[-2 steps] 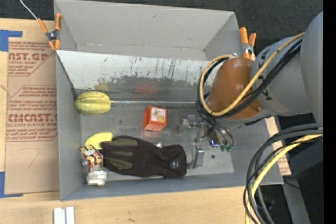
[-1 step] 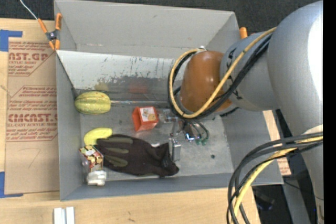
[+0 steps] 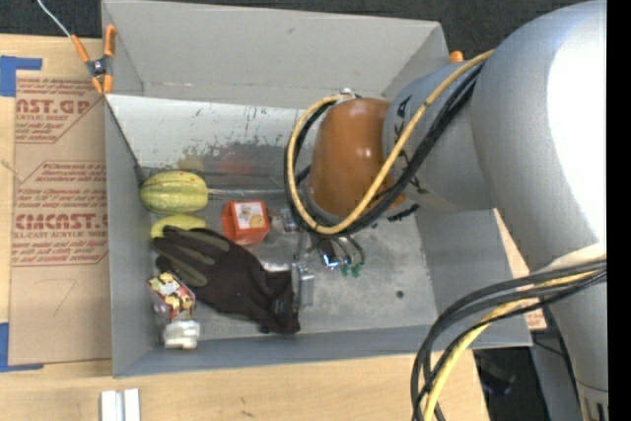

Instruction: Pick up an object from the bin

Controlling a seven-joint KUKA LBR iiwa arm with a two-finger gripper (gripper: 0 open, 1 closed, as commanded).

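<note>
Where the left wall of the grey bin meets the floor, a yellow-green squash is seen, with a small patterned packet lower left. A black glove is spread to their right, below an orange box. The gripper is set at the glove's right end, near the frame's centre; whether it is clenched or released cannot be told.

Evenly lit from above, moderately bright, shadows soft-edged. Broad glare on the pale arm, brightest along its upper curve; faint sheen on the orange wrist cover. Pale, well-lit back wall of the bin; dimmer floor, shade under the arm. Black glove a dark mass, little detail. Dark surroundings beyond the far rim.
</note>
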